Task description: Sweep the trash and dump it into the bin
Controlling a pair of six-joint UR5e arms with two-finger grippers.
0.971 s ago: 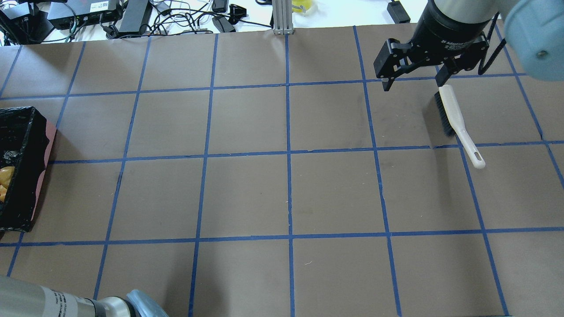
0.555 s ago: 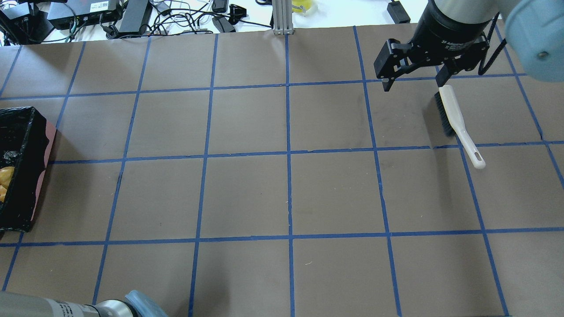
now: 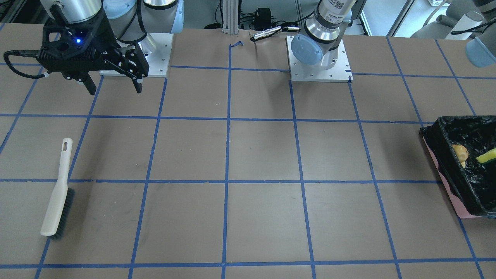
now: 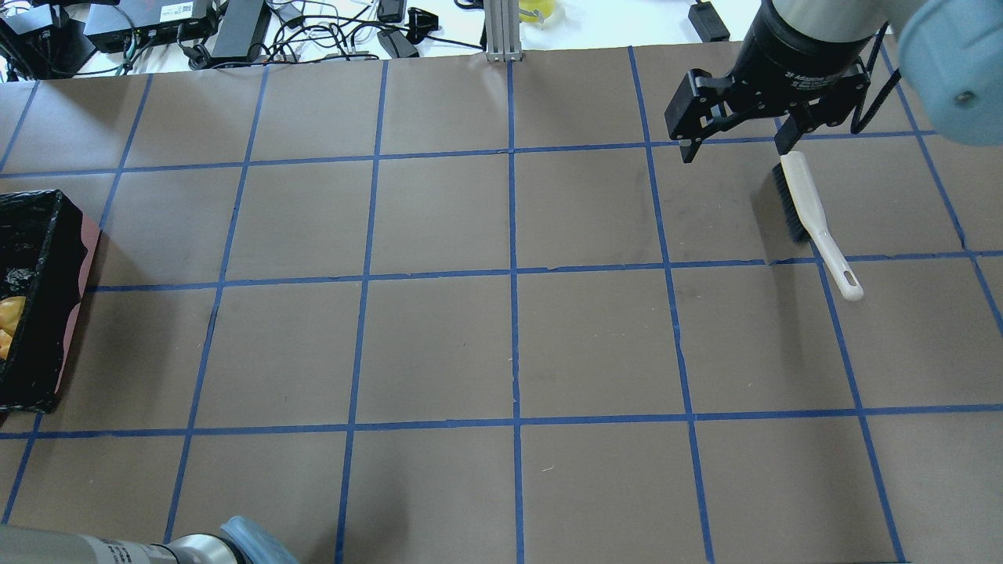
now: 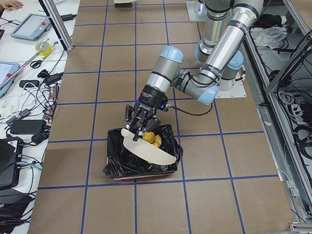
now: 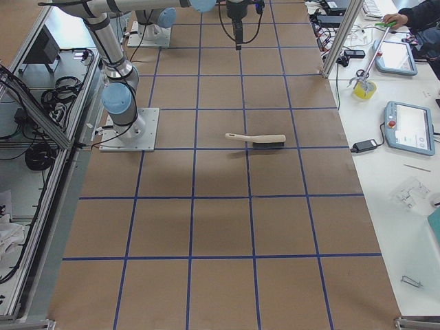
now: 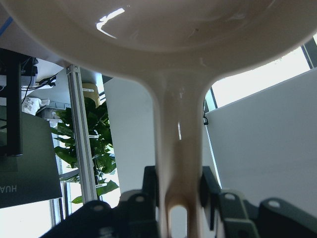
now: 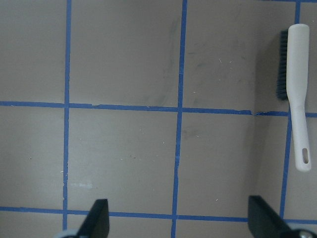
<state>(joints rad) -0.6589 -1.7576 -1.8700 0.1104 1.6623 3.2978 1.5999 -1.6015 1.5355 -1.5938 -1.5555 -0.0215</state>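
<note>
Trash (image 3: 460, 152) lies inside the bin (image 4: 77, 258), at the far left edge of the overhead view. A golden-brown lump and a yellow wedge (image 3: 487, 155) show against the bin's black liner. The pale ring piece cannot be made out.

Over the bin, in the left-end camera, your left gripper (image 5: 140, 122) holds the dustpan (image 5: 147, 149) tipped, with its wide lip pointing down toward the liner's mouth. The left wrist camera shows the fingers (image 7: 150, 183) closed narrowly on the dustpan's handle.

Moving right, the table (image 4: 509, 345) is brown paper with a blue tape grid. At the far right, your right gripper (image 4: 735, 153) hovers above the table with its jaws spread wide, holding nothing. The brush (image 4: 807, 204) lies flat just beside it, bristles on its left side and handle pointing toward the robot.

The step in hand looks like the dump itself. To do it well:
- Lower the lip toward the bag.
- Steepen the tilt slowly, so anything left in the pan slides off and does not bounce over the rim.
- Check the pan's inside, which no view shows, before you pull away.
- Lift straight up, because the crinkled liner could catch on the lip.
</note>
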